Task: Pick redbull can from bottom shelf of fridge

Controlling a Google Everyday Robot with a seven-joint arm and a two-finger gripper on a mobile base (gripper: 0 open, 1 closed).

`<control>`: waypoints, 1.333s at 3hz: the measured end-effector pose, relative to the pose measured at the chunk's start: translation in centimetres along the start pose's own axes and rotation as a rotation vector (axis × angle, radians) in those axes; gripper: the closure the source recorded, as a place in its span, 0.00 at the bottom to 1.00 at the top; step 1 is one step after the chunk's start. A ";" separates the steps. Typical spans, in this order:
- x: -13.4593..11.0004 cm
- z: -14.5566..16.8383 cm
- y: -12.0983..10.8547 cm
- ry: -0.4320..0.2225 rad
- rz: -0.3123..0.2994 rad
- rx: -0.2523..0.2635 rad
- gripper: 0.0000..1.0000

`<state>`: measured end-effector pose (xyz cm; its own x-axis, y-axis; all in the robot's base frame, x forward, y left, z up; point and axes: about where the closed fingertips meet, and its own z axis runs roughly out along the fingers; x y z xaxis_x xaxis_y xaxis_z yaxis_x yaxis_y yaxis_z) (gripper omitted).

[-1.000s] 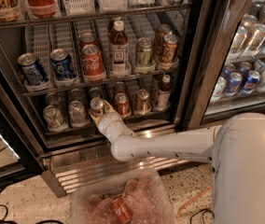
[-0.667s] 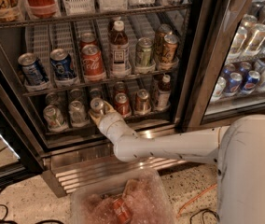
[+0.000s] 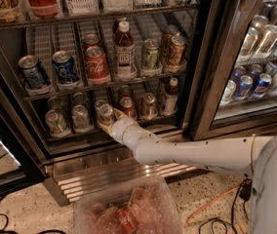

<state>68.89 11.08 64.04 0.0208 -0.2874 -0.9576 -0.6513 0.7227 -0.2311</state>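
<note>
The fridge [image 3: 211, 57] stands open, with a ribbed steel base. On its bottom shelf [image 3: 87, 133] stands a row of cans and one bottle [image 3: 170, 95]. The redbull can [image 3: 105, 112], slim with a silver top, stands upright in a middle lane. My gripper [image 3: 109, 121] reaches in from the lower right and is shut on this can, at its lower front, at shelf level. The can's lower body is hidden behind the gripper. To the can's right stands a red cola can [image 3: 128, 106], and to its left a wider silver can [image 3: 80, 116].
The shelf above holds blue cans [image 3: 64, 67], a red cola can [image 3: 97, 63] and a bottle [image 3: 124, 50]. The neighbouring glass-door section [image 3: 255, 77] holds Pepsi cans. A clear plastic bin [image 3: 128, 213] sits on the floor below my arm. Cables lie on the floor.
Only a little. My arm has shifted very slightly to the right, and the gripper has drawn the redbull can slightly forward.
</note>
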 end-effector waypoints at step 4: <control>-0.3 -5.6 0.9 0.068 -0.027 -0.155 1.00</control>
<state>64.10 8.29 65.07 -0.0081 -0.3505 -0.9365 -0.7608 0.6100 -0.2217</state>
